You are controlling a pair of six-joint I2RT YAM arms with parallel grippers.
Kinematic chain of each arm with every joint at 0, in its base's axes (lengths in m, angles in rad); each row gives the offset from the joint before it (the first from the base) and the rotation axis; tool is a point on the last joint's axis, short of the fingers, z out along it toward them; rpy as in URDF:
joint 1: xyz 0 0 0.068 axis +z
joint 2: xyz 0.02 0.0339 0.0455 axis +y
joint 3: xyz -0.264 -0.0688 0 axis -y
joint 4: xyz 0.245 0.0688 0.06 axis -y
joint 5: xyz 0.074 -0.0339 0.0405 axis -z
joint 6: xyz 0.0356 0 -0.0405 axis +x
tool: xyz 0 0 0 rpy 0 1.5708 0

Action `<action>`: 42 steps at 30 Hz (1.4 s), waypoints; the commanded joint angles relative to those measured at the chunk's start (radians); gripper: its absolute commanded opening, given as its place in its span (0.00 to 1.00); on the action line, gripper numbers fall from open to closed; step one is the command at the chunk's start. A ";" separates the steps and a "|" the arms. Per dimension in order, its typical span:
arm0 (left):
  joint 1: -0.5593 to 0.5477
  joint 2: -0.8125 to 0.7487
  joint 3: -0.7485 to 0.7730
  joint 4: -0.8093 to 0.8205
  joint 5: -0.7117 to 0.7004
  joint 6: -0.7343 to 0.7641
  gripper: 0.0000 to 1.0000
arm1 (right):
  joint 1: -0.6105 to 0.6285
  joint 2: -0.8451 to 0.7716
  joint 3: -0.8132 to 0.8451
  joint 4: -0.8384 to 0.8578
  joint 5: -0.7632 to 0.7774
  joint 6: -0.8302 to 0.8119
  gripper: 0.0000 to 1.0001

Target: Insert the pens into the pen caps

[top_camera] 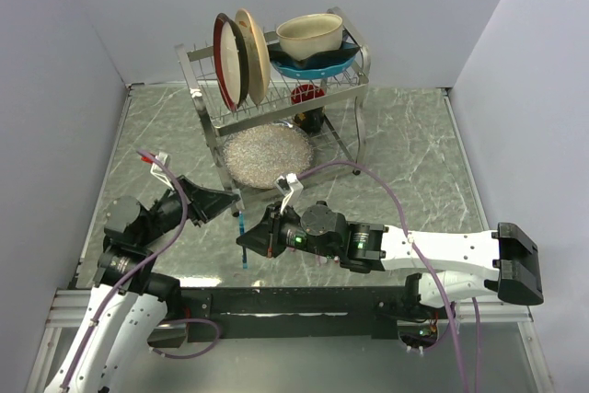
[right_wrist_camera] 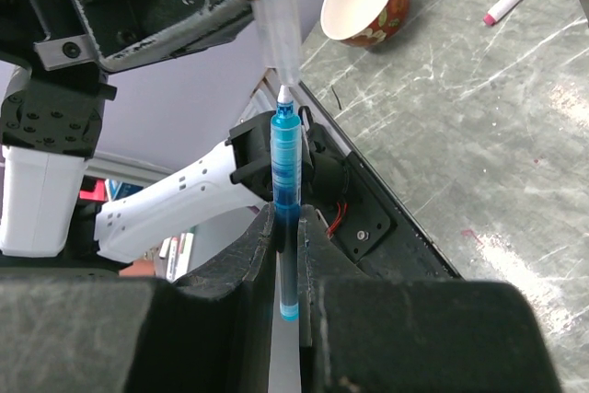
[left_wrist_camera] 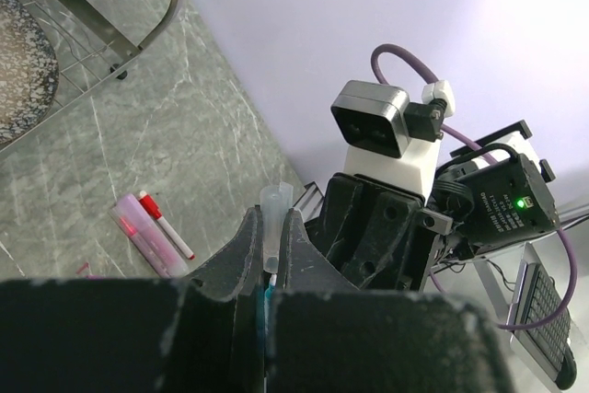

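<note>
With left jaws clamped on the clear pen cap [left_wrist_camera: 273, 213], hold steady, mouth toward the pen. With right jaws gripping the blue pen [right_wrist_camera: 284, 172] by its barrel, above the counter [top_camera: 414, 163], tip at the cap's mouth, align both axes, then push straight in, slowly, no sideways bend.

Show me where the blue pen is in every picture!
Top view: the blue pen is a thin stick left of the middle, in the right gripper, below the left gripper.
Left wrist: only a teal sliver, low between the fingers, under the clear cap.
Right wrist: upright in the middle, pinched low down.
Shared landmark: the clear cap at the pen's tip, seen in both wrist views.
</note>
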 commanded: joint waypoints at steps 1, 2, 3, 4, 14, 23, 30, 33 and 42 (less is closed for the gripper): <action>-0.003 0.002 0.050 0.001 -0.014 0.012 0.01 | -0.005 -0.008 -0.006 0.046 0.003 0.007 0.00; -0.003 0.000 0.049 0.003 -0.014 0.007 0.01 | -0.005 -0.006 -0.005 0.045 0.003 0.007 0.00; -0.003 -0.003 0.046 0.006 -0.012 0.004 0.01 | -0.005 -0.004 -0.003 0.045 0.002 0.006 0.00; -0.003 -0.003 0.046 0.009 -0.011 0.001 0.01 | -0.003 -0.004 -0.003 0.046 0.002 0.006 0.00; -0.003 -0.018 0.023 0.014 0.017 -0.010 0.01 | -0.005 -0.004 0.005 0.045 0.003 0.003 0.00; -0.007 -0.040 0.004 -0.040 0.041 0.006 0.01 | -0.005 0.002 0.028 0.032 0.008 -0.006 0.00; -0.013 -0.041 -0.019 -0.065 0.052 0.036 0.01 | -0.005 -0.001 0.040 0.026 0.011 -0.008 0.00; -0.015 -0.032 -0.031 -0.064 0.090 0.049 0.01 | -0.005 -0.003 0.049 0.014 0.023 -0.014 0.00; -0.020 0.009 -0.019 -0.186 0.204 0.177 0.01 | -0.070 -0.056 0.055 -0.051 0.040 -0.042 0.00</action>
